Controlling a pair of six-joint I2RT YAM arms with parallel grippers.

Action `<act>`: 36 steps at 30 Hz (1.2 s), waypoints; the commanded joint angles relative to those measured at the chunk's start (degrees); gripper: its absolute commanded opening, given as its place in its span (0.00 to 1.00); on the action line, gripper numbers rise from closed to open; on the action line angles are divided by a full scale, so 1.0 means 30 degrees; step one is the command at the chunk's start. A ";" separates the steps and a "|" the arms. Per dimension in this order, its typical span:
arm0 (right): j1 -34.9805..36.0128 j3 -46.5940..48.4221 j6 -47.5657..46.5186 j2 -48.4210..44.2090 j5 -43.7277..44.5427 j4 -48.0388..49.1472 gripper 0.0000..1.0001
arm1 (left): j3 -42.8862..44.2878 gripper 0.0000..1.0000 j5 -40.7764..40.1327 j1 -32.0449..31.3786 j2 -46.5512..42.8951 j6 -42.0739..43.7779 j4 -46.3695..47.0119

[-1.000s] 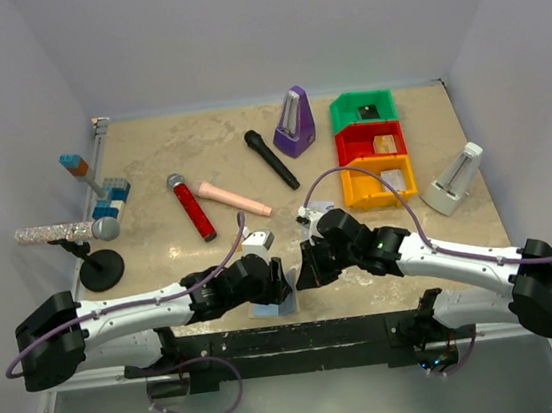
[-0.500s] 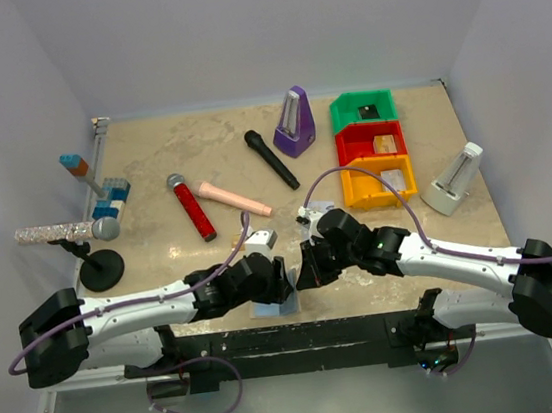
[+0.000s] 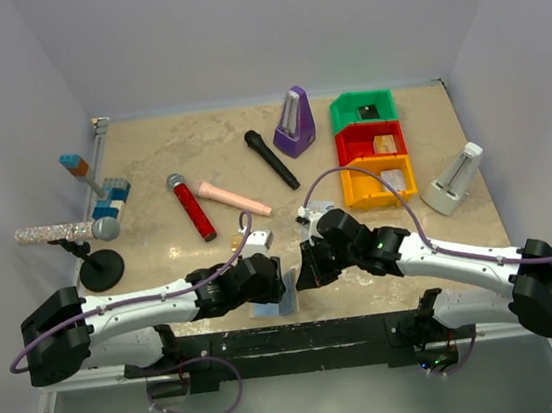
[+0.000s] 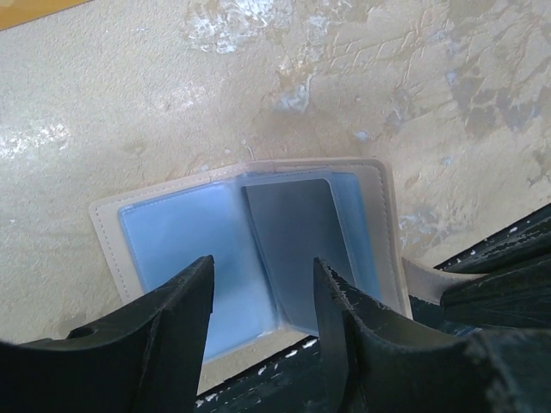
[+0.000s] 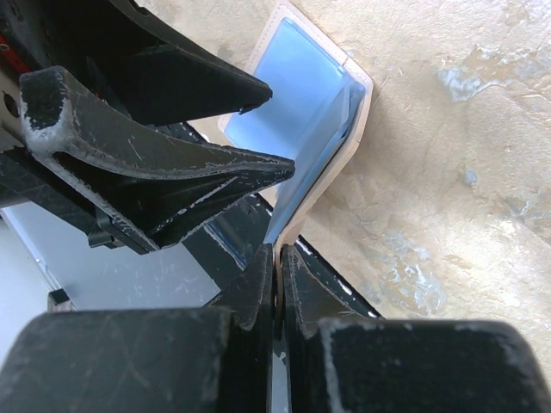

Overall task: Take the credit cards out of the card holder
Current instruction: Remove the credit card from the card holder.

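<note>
The card holder (image 3: 276, 305) lies open at the table's near edge, light blue inside with tan edging. In the left wrist view its two panels (image 4: 172, 232) face up, and one grey credit card (image 4: 293, 245) sits in the right panel's pocket. No other cards show. My left gripper (image 3: 278, 287) is open, its fingertips (image 4: 263, 267) spread just above the holder and holding nothing. My right gripper (image 3: 302, 272) is shut (image 5: 277, 254) on the tan edge of the holder's right flap (image 5: 344, 129), which is tilted up.
A black rail (image 3: 292, 333) runs along the near edge under the holder. Behind are a red microphone (image 3: 191, 207), a pink cylinder (image 3: 233, 198), a black microphone (image 3: 270, 159), a purple metronome (image 3: 293, 122), stacked coloured bins (image 3: 374, 149), a white stand (image 3: 454, 181) and a microphone stand (image 3: 100, 268).
My left gripper has shifted slightly, closer over the open holder. My right gripper has held still on the flap.
</note>
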 commanded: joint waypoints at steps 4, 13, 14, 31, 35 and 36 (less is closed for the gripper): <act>0.0130 0.0957 -0.0138 -0.0084 -0.0076 0.0189 0.00 | 0.0025 0.55 0.0315 -0.0116 -0.1238 0.0312 0.1894; 0.0130 0.1016 -0.0167 -0.0026 -0.0076 0.0189 0.00 | 0.0231 0.55 0.1108 -0.0146 -0.0594 0.0518 0.2217; 0.0130 0.1015 -0.0167 -0.0026 -0.0076 0.0218 0.00 | 0.0231 0.55 0.1137 -0.0146 -0.0564 0.0489 0.2217; 0.0130 0.0635 -0.0079 -0.0231 0.0041 0.0335 0.00 | -0.0705 0.56 -0.0032 -0.0146 -0.3197 0.0344 0.2657; 0.0130 0.0605 -0.0079 -0.0231 0.0071 0.0365 0.00 | -0.1467 0.57 -0.0852 -0.0116 -0.4078 -0.0447 0.2190; 0.0130 0.0605 -0.0050 -0.0231 0.0071 0.0423 0.00 | -0.1555 0.57 -0.1029 -0.0087 -0.4050 -0.0681 0.1985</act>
